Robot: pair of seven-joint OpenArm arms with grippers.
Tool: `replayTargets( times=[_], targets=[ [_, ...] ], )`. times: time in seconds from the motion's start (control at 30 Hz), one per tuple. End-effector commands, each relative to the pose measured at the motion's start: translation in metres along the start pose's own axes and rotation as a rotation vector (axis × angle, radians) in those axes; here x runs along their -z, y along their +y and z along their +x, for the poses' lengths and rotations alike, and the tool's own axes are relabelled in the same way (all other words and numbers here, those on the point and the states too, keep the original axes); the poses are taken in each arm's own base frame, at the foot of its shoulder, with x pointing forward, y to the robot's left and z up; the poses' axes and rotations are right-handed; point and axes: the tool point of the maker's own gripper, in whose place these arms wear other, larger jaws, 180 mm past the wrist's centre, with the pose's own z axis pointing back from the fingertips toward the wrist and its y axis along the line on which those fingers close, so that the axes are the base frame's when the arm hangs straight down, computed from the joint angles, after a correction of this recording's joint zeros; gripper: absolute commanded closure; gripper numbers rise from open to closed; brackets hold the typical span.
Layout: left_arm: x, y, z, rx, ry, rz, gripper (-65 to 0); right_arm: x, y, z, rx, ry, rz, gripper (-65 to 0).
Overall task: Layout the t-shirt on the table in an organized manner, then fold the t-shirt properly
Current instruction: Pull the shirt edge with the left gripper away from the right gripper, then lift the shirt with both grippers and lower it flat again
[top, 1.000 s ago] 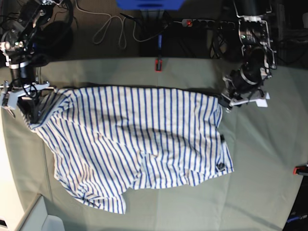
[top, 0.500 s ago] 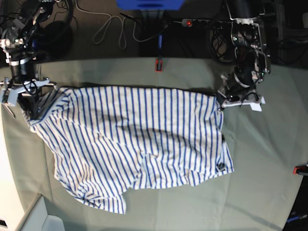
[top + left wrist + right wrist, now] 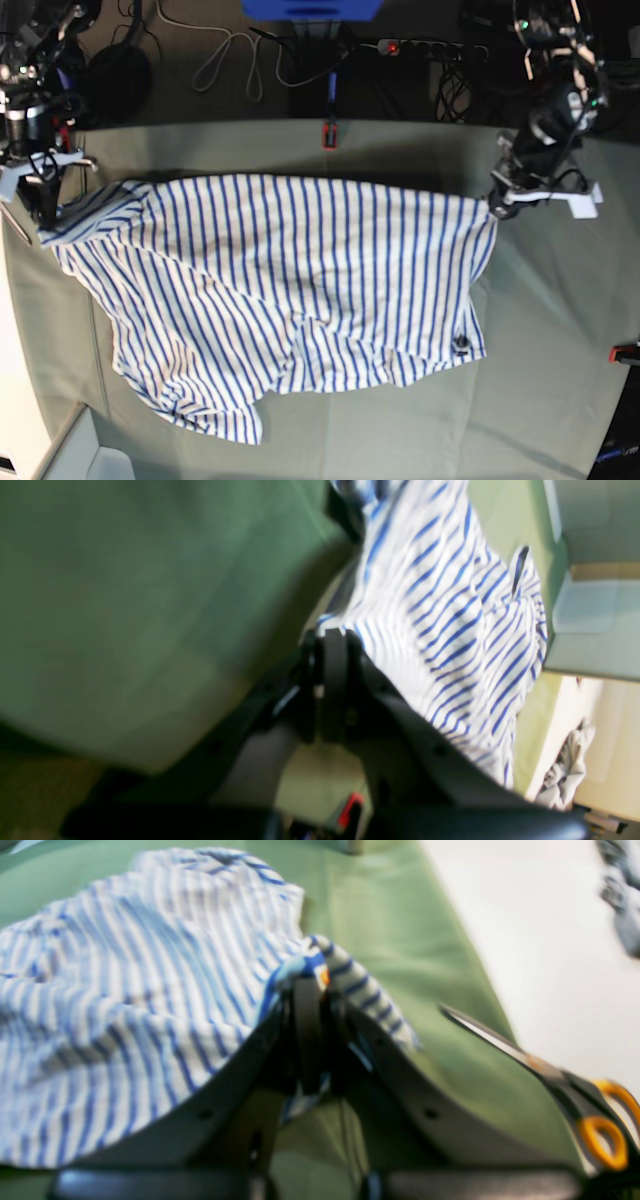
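The t-shirt, white with thin blue stripes, lies spread across the table, its far edge pulled taut and a small dark label near its right edge. My left gripper is shut on the shirt's far right corner. In the left wrist view the left gripper is pressed shut where the t-shirt edge meets it. My right gripper is shut on the far left corner. In the right wrist view the right gripper pinches a fold of the t-shirt.
Scissors with orange handles lie on the table beside the right gripper. Red clamps sit at the table edges. Cables and a power strip run beyond the far edge. A pale box stands at the near left corner.
The left gripper has shut on the shirt's right corner and lifted it. The right gripper has drawn its corner left. The far edge is now stretched wider and straighter.
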Motion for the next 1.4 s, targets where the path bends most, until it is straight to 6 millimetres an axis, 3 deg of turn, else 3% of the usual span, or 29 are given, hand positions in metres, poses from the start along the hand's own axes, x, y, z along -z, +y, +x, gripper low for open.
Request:
replayTargets(
  times=[0.0,0.23,0.37,0.47,0.63,0.8,0.87,1.0,1.13,1.27,1.37],
  targets=[
    [-0.010,-0.001,0.015,-0.015,-0.049,-0.017,0.0,-0.003,-0.006,0.017,-0.026,-0.057,0.000,0.0],
    [-0.045,0.042,0.047,-0.131,-0.145,0.047,0.0,-0.020,-0.018,0.003,-0.069,0.005,-0.002,0.0],
    [-0.045,0.040,0.053,-0.137,-0.161,0.038,0.0,-0.017,-0.014,0.012,-0.079,-0.016,0.008,0.0],
    [-0.036,0.021,0.069,-0.134,-0.197,-0.011,0.0,-0.012,-0.004,0.030,-0.101,-0.062,0.029,0.0],
    [-0.018,-0.031,0.113,-0.114,-0.277,-0.147,0.0,0.014,0.035,0.071,-0.117,-0.178,0.123,0.0],
    [0.014,-0.106,0.166,-0.017,-0.296,-0.295,0.0,0.056,0.066,0.137,-0.154,-0.327,0.179,0.0],
    [0.029,-0.125,0.185,0.008,-0.287,-0.315,0.0,0.077,0.076,0.167,-0.212,-0.347,0.173,0.0],
    [0.050,-0.173,0.223,0.045,-0.285,-0.366,0.0,0.115,0.080,0.230,-0.265,-0.385,0.122,0.0],
    [0.060,-0.238,0.264,0.050,-0.293,-0.439,0.0,0.155,0.086,0.281,-0.243,-0.416,0.120,0.0],
    [0.060,-0.298,0.283,0.081,-0.282,-0.498,0.0,0.175,0.087,0.333,-0.241,-0.459,0.110,0.0],
    [0.060,-0.338,0.286,0.082,-0.267,-0.542,0.0,0.182,0.084,0.370,-0.228,-0.502,0.121,0.0]
  ],
)
